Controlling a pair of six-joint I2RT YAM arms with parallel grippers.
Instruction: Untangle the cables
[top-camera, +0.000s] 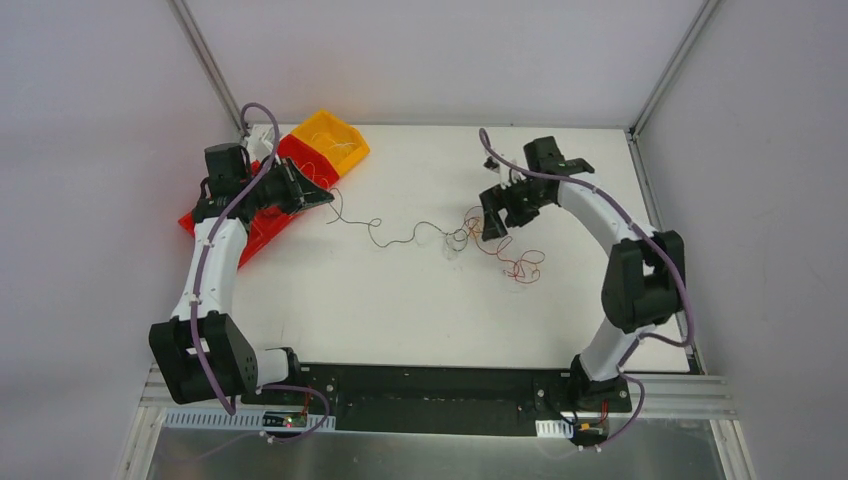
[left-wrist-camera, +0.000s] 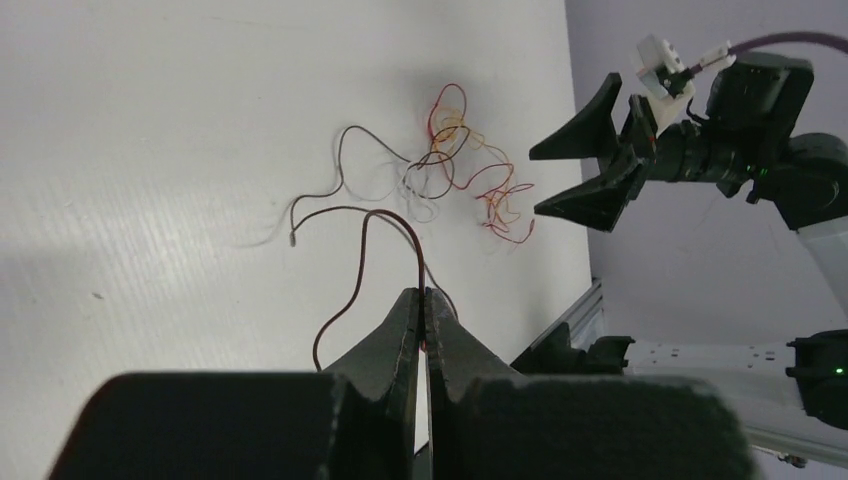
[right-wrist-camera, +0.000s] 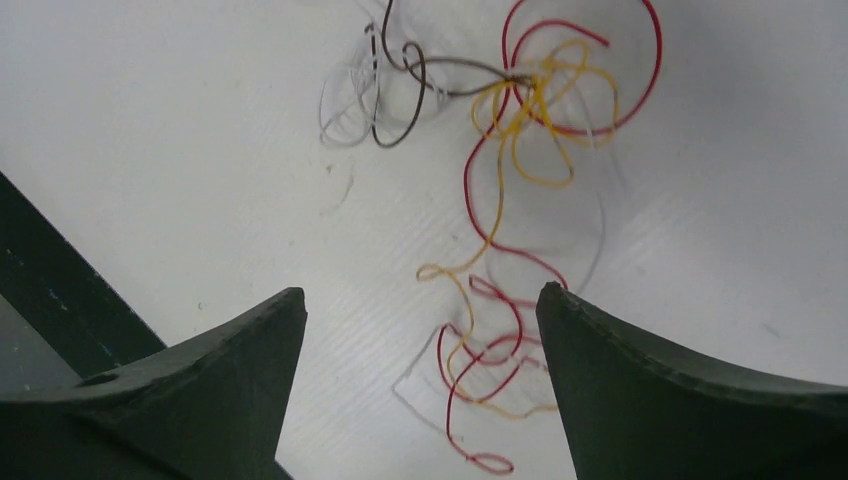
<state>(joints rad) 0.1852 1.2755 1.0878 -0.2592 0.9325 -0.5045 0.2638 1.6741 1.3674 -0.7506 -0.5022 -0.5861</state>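
Observation:
The cables lie as a loose tangle of red, yellow, white and dark wires (top-camera: 505, 255) at the table's middle right. One dark brown wire (top-camera: 400, 238) runs left from the tangle to my left gripper (top-camera: 325, 196). In the left wrist view the left gripper (left-wrist-camera: 425, 295) is shut on this brown wire (left-wrist-camera: 362, 240), which loops away toward the tangle (left-wrist-camera: 470, 170). My right gripper (top-camera: 493, 225) hangs open just above the tangle. In the right wrist view the right gripper (right-wrist-camera: 420, 300) is open and empty, with red and yellow strands (right-wrist-camera: 540, 110) on the table below and between the fingers.
A yellow bin (top-camera: 332, 140) and a red bin (top-camera: 250, 228) stand at the back left, under and beside the left arm. A black base plate (top-camera: 430, 385) runs along the near edge. Grey walls close in the table on three sides.

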